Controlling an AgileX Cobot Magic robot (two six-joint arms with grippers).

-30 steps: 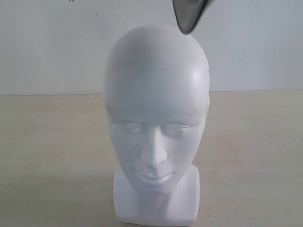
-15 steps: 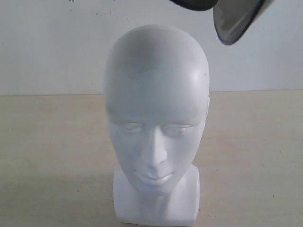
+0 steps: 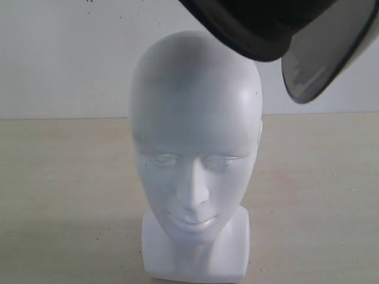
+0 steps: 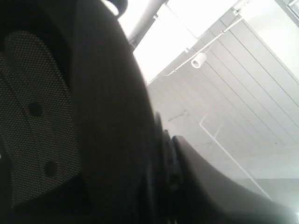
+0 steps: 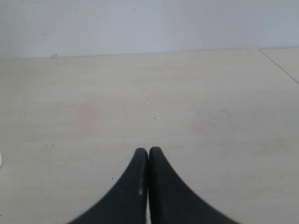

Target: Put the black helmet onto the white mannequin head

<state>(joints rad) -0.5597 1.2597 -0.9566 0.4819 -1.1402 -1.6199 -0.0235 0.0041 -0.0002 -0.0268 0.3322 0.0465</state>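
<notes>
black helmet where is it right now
In the exterior view the black helmet is at the top edge, over the upper right of the white mannequin head, visor hanging rightward.

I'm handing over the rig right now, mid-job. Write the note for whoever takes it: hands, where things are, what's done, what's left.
Left hand: carrying the helmet in the air. Its camera shows mostly padded lining, so the grip itself is hard to see.
Right hand: shut, empty, low over the table.
Mannequin head: upright on the table, bare.
Helmet: tilted, above and right of the crown, visor hanging on the right.
Done: helmet lifted.
Left: centre it over the crown, lower it on, release.
</notes>
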